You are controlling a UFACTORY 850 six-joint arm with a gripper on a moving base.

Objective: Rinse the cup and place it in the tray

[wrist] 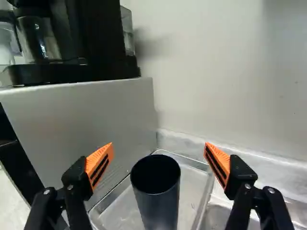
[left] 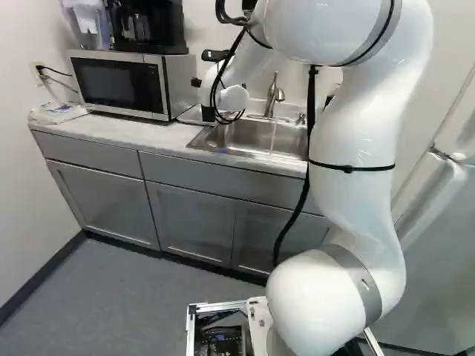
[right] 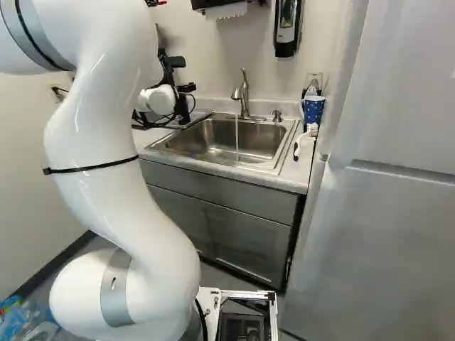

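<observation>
Hand (wrist: 159, 147) open wide, gripping nothing. Dark cup (wrist: 158, 203) upright in the metal tray (wrist: 192, 191), at the hand's 12 o'clock, centred, gap on both sides. Microwave (wrist: 86, 115) at 10 o'clock, close beside the tray; sink (right: 213, 165) at about 3. Water running from the faucet (right: 245, 92).

Read: place step, cup looks set down. Can't confirm the rinse from here. If it's done, next move is a straight back-off toward 6 o'clock, sides kept wide, no sideways drift or the cup tips. Watch the microwave at 10. Then tap off.
</observation>
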